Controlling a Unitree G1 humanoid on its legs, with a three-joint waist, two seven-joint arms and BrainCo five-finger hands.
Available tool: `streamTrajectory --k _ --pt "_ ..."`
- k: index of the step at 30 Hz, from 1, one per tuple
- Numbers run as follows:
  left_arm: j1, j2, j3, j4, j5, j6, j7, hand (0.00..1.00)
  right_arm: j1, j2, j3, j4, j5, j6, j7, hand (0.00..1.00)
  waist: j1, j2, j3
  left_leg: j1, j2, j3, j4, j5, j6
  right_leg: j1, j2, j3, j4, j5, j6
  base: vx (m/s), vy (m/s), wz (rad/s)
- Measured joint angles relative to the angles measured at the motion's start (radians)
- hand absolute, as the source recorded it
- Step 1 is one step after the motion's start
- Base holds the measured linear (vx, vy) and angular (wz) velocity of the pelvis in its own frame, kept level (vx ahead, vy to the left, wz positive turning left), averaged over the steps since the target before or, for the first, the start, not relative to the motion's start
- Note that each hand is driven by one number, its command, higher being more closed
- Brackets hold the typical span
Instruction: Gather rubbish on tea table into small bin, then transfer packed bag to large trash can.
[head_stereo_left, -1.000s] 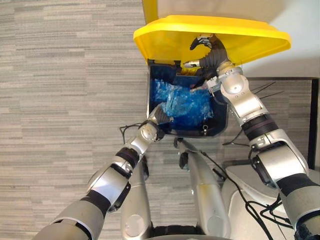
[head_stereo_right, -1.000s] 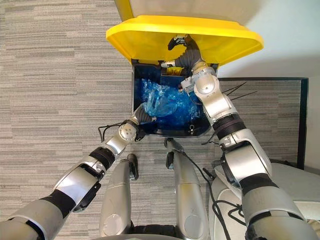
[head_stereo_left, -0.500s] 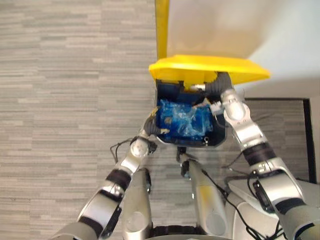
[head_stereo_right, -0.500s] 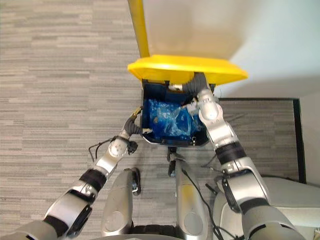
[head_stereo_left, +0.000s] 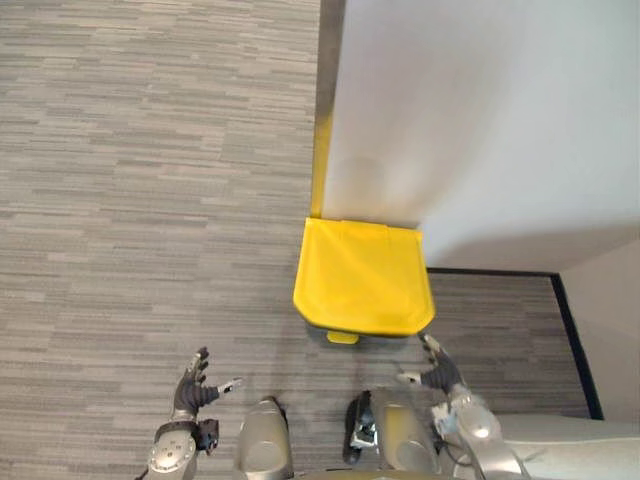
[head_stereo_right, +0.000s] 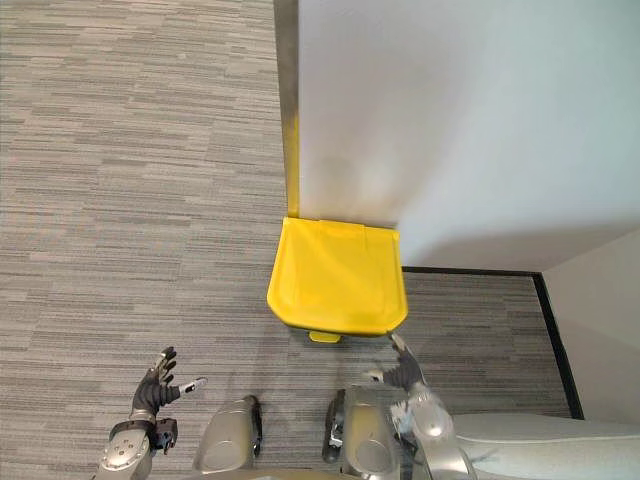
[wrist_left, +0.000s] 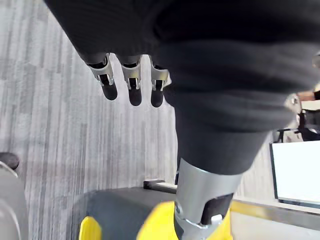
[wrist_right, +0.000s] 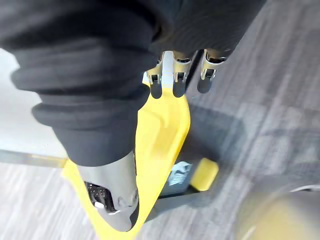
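Observation:
The large trash can (head_stereo_left: 362, 277) stands against the white wall with its yellow lid (head_stereo_right: 338, 275) shut flat over it, so what lies inside is hidden. My left hand (head_stereo_left: 192, 388) hangs open over the grey carpet, well to the left of the can and nearer to me, holding nothing. My right hand (head_stereo_left: 434, 367) is open too, just off the can's near right corner, fingers straight and apart from the lid. In the right wrist view the lid's yellow edge (wrist_right: 167, 135) lies past my fingers (wrist_right: 174, 85). The left wrist view looks past straight fingers (wrist_left: 134, 85) at carpet.
A white wall (head_stereo_left: 480, 120) rises behind the can, with a yellow-edged corner post (head_stereo_left: 322, 150) at its left. A dark skirting strip (head_stereo_left: 560, 310) frames the carpet on the right. Open grey carpet (head_stereo_left: 150, 200) stretches to the left.
The yellow lid has come down from raised to shut over the blue bag. Both hands have left the can and drawn back toward me. The camera view has pulled back.

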Motion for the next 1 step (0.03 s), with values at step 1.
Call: streamTrajectory --k 1 --pt "-0.012 -0.007 0.0 0.035 0.0 0.002 -0.003 0.0 -0.01 -0.005 -0.019 0.029 0.0 0.0 0.0 0.0 -0.007 0.021 -0.009 0.008 0.008 0.005 -0.035 0.026 -0.002 0.015 0.018 -0.001 -0.056 0.033 -0.018 -0.03 -0.046 -0.17"
